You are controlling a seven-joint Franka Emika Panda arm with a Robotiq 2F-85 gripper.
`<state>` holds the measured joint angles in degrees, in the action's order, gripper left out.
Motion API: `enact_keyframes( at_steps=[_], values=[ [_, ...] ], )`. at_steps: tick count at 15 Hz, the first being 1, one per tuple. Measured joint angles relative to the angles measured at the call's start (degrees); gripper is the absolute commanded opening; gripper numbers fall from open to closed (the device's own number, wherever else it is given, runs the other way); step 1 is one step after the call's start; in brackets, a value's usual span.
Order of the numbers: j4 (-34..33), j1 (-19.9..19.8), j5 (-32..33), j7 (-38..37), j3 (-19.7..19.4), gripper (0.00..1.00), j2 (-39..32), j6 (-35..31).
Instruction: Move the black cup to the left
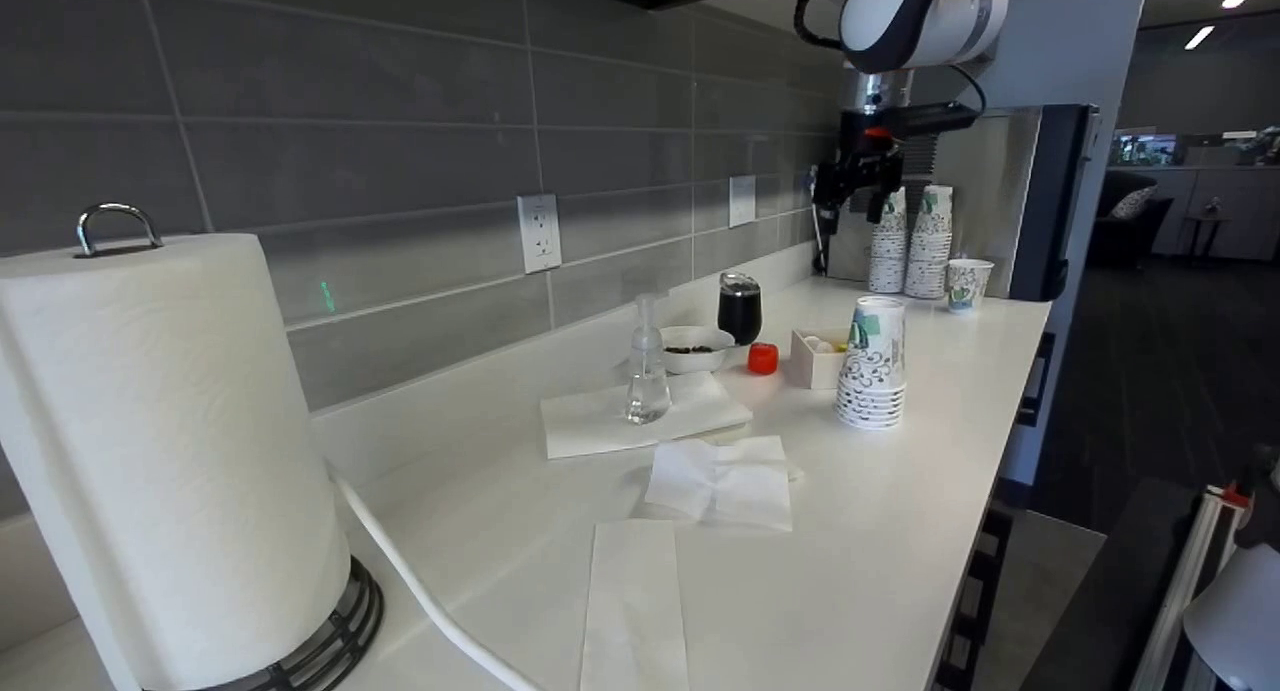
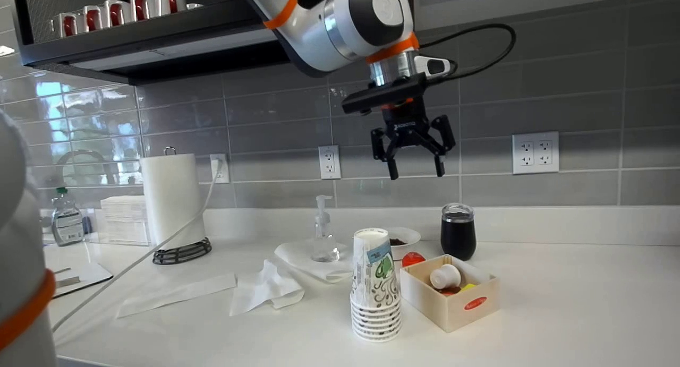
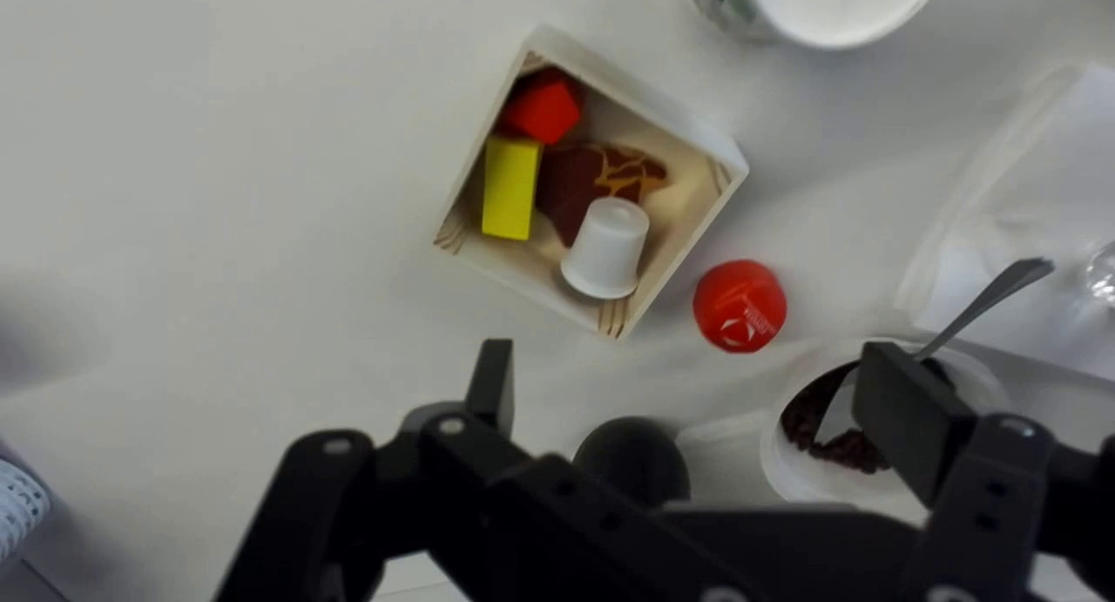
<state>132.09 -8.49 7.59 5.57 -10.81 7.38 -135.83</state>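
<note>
Hanging over the counter [image 2: 579,308] in an exterior view, the gripper [image 2: 416,170] points down, its jaws spread wide and holding nothing. The clear-lidded black cup [image 2: 458,239] stands upright on the counter, below the gripper at 5 o'clock. From the black cup, the box [image 2: 462,316] sits at 6 o'clock, the red piece [image 2: 413,258] and a paper stack [image 2: 375,287] at 8, the bowl [image 2: 409,237] at 9, and the bottle [image 2: 325,245] farther out at 9.

In an exterior view, the black cup is near the wall [image 1: 640,161], with the gripper and two tall stacks [image 1: 930,249] at 2 o'clock from it and a single paper cup [image 1: 967,286] at 3. The box lies at 4, the red piece at 5, the bowl between 7 and 8.

In the wrist view, the jaws stand far apart, one covering part of the bowl. The black cup shows between them as a dark round, partly hidden by the gripper. From it, the box is at 12 o'clock, holding a red block [image 3: 544,107], a yellow block [image 3: 511,188] and a white piece [image 3: 607,249]; the red piece is at 1; the bowl, with a spoon [image 3: 984,303] in it, at 3.
</note>
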Motion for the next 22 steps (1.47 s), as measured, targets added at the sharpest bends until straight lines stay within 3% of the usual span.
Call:
enact_keyframes(
  at_steps=[5,17,22],
  values=[
    [-9.09,-0.03,-5.39,0.79,-0.16,1.00,-13.04,-6.89],
    [-36.29,-4.02,-10.52,1.37,3.85,1.00,-38.58,-6.29],
    [-42.19,-5.04,-10.53,1.87,6.05,1.00,-44.12,-5.66]
  ],
)
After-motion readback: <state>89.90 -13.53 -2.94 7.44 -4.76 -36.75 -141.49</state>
